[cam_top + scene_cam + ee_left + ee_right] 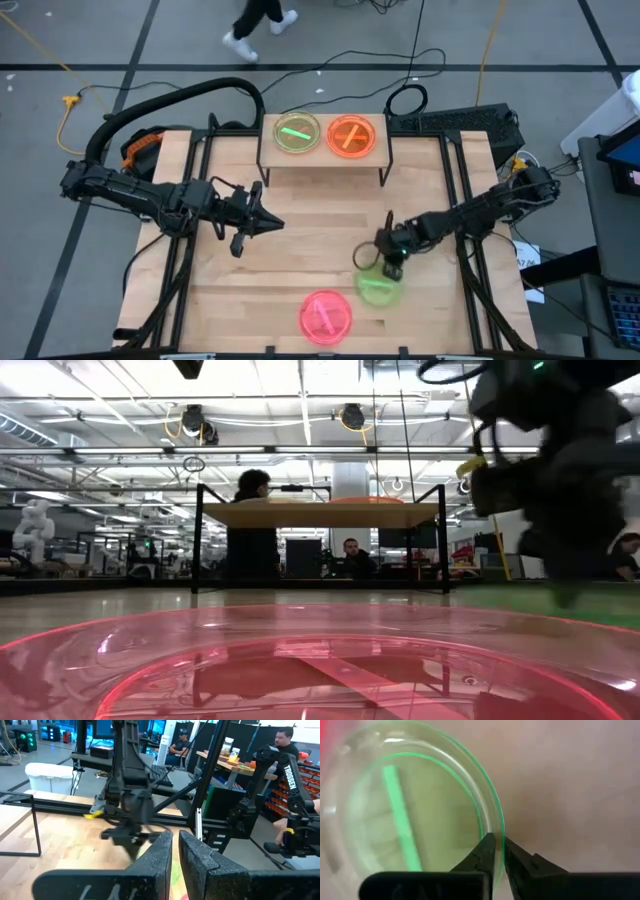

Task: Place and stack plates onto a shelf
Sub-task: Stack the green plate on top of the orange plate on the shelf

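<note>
The right gripper (499,851) points down at the near right part of the table (290,220), its two fingers pinching the rim of a green plate (415,815) that lies flat on the wood, most of the plate spreading away from the fingertips. A pink plate (326,317) lies on the table just beside it toward the front edge, while another green plate (297,133) and an orange plate (352,136) sit side by side on the shelf (322,158) at the far edge. The left gripper (272,224) hangs over the left middle of the table with its fingers pressed together, holding nothing.

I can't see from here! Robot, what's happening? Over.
Right jaws pinching rim of green plate on table. Left gripper shut, empty, waiting mid-table. Two plates on shelf; pink plate waits. Nothing blocking.
</note>
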You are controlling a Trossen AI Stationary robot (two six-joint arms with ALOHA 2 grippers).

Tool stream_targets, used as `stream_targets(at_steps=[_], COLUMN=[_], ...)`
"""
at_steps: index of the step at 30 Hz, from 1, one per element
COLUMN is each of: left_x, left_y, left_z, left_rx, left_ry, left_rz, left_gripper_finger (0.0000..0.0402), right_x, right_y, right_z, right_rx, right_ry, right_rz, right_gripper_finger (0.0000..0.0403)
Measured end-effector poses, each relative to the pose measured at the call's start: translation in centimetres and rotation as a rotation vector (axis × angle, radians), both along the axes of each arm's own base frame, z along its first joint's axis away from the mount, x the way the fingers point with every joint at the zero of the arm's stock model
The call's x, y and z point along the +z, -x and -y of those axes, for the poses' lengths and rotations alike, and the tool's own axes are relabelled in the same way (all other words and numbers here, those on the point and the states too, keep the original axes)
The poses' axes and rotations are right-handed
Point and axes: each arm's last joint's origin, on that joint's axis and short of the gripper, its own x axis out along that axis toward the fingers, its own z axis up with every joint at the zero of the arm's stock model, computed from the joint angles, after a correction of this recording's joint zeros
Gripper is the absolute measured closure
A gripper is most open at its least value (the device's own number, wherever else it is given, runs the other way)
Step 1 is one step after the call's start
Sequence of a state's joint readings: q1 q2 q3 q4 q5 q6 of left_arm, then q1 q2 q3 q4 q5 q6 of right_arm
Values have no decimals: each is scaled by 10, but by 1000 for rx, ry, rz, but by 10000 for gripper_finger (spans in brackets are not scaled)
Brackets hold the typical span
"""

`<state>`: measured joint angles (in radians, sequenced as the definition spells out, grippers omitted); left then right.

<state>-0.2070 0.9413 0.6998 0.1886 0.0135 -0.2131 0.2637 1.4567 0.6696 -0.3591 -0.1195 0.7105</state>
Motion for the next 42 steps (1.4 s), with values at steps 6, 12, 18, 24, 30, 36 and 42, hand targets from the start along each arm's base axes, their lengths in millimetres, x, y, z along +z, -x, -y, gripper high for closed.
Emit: stream_targets(at_steps=[6,12,18,24,30,36,42], left_x=[0,0,1,1,1,1,1], left_y=[0,0,0,0,0,0,0], left_z=[0,0,-1,-1,-1,-1,-1], left_rx=[0,0,4,7,17,18,19], left_ry=[0,1,-4,-11,-16,-15,-15], left_rz=[1,1,8,11,12,11,11], left_gripper_finger=[364,364,364,364,364,364,364], right_x=[4,27,73,84,50,22,8], right_y=[-10,-17,-12,-1,13,21,25], right_z=[30,42,24,-36,-81,-104,-105], right_rx=[17,87,251,437,520,581,610], right_ry=[80,109,138,174,263,278,394], right_rz=[43,127,345,504,369,257,198], right_gripper_finger=[340,276,245,257,256,255,255])
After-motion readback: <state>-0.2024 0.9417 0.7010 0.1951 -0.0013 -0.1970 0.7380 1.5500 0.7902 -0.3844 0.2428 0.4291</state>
